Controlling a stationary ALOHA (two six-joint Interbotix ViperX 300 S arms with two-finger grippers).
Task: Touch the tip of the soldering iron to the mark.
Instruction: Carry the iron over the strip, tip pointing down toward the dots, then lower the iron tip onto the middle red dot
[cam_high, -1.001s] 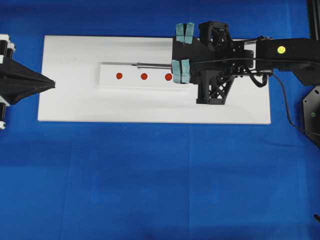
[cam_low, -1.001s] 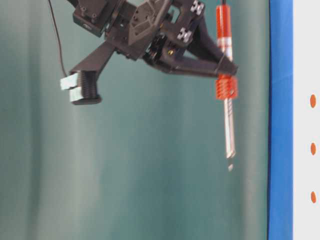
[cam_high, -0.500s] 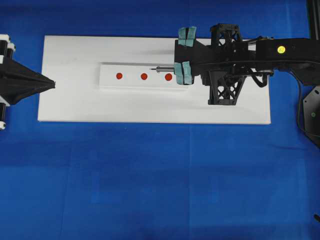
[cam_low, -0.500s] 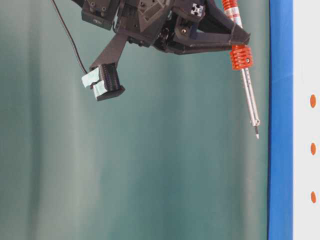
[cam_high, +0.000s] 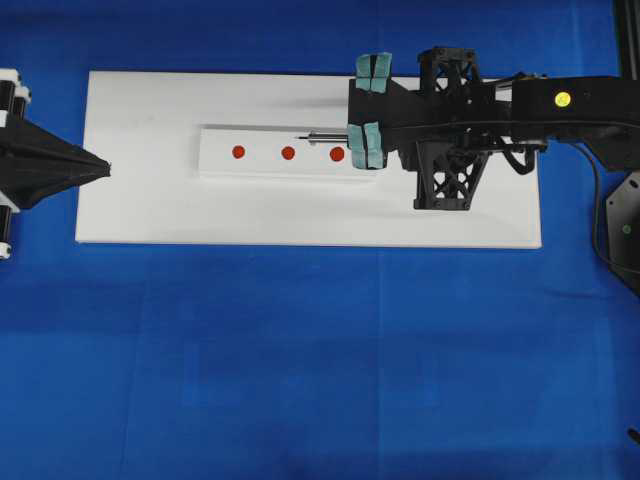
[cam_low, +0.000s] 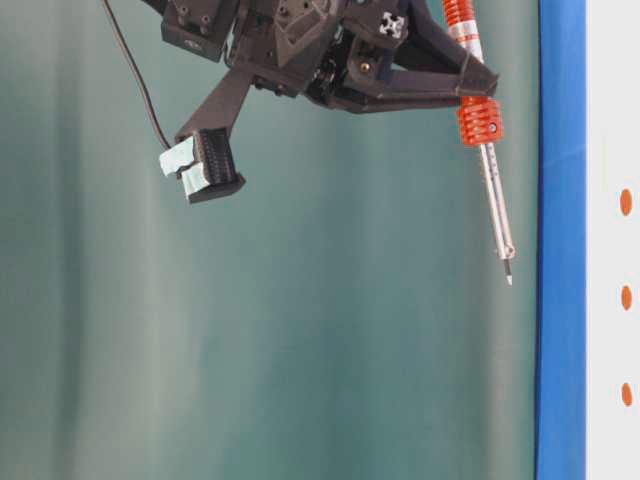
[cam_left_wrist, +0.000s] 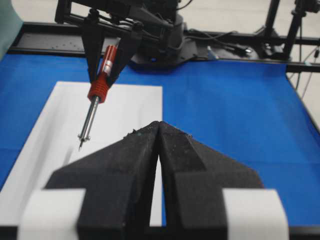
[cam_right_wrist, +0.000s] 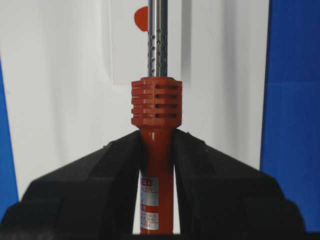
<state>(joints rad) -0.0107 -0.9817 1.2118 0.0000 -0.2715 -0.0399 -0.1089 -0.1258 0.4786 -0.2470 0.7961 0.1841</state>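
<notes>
Soldering iron (cam_right_wrist: 156, 130) clamped in right claw (cam_right_wrist: 157, 165)

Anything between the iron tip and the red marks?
Nothing visible. The right gripper holds the soldering iron tilted, its tip in the air, clear of the white strip. The three red marks lie uncovered.

In your overhead view, the strip (cam_high: 287, 153) lies on the board (cam_high: 150, 210), three marks (cam_high: 288, 153) along it, with the soldering iron (cam_high: 325, 136) above its right end and the left gripper (cam_high: 105, 167) at the board's left edge.
</notes>
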